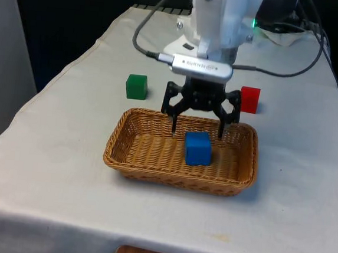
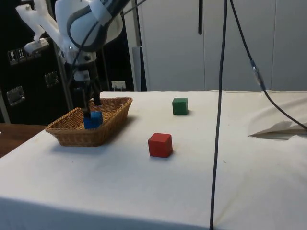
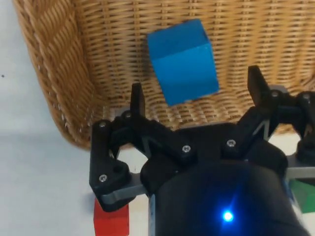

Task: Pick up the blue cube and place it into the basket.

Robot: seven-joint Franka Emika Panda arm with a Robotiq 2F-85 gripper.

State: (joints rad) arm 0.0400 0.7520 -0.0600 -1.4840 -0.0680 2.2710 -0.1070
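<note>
The blue cube (image 1: 198,148) rests on the floor of the woven basket (image 1: 132,159), free of any grip. My gripper (image 1: 196,130) hangs open just above and behind it, fingers spread wider than the cube. From the side, the blue cube (image 2: 93,120) shows over the rim of the basket (image 2: 79,136) with the gripper (image 2: 90,102) directly over it. At the wrist, the blue cube (image 3: 183,60) lies on the wicker beyond the two fingertips (image 3: 137,94), untouched by them.
A green cube (image 1: 136,86) stands behind the basket toward the front view's left. A red cube (image 1: 249,99) stands behind it toward the front view's right. Cables (image 1: 293,60) trail across the cloth near the robot base.
</note>
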